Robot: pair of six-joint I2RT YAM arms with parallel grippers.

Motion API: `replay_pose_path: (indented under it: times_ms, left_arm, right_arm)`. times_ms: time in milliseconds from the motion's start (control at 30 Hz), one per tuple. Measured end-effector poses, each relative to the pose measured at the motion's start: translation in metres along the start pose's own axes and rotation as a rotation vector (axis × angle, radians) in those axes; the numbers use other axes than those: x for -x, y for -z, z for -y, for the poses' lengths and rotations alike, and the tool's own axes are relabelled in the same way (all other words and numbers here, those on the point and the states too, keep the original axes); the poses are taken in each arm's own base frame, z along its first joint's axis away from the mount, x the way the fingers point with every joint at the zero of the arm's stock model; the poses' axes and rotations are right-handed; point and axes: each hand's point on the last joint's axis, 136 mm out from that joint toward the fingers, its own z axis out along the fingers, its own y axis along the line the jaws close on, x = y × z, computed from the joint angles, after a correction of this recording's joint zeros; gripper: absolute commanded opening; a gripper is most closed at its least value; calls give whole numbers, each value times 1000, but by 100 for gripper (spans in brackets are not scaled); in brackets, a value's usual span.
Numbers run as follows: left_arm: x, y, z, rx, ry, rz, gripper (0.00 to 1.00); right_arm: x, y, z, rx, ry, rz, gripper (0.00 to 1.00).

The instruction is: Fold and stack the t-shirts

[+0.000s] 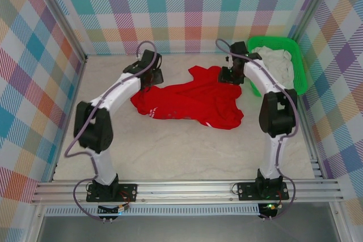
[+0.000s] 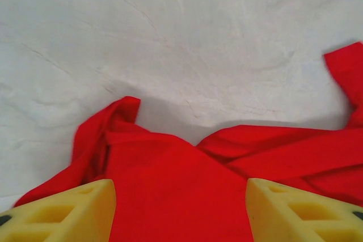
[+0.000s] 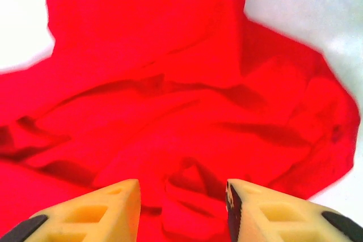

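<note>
I am holding my left gripper [image 2: 178,196] and right gripper [image 3: 182,194] open over the red t-shirt [image 1: 190,103], gripping nothing. It is lying crumpled and unfolded, and whitish cloth [image 1: 278,60] is waiting in the green basket [image 1: 301,69].

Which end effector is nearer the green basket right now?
Right. The right end effector sits at the red t-shirt's far right edge, just left of the green basket; the left end effector is across the shirt, at its far left edge.

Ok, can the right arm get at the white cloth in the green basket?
Probably yes: the green basket sits open-topped beside it, the white cloth lies uncovered, and its fingers stand open over the t-shirt.
</note>
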Motion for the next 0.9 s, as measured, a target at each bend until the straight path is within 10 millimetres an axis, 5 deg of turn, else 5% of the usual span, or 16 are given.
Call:
replay_pose_path:
  times_ms: [167,433,667,900]
  left_arm:
    - [-20,-60,-4,49,-18,-139,74]
    - [-18,-84,-29,69,38,-194,75]
    - [-14,-98,-28,52,58,-204,75]
    - [-23,-119,-26,50,65,-239,50]
  right_arm:
    - [-51,-2,1,47,-36,-52,44]
    - [-116,-32,9,70,-92,-165,42]
    - [-124,-41,12,75,-116,-164,41]
    - [-125,-44,13,78,-129,-153,41]
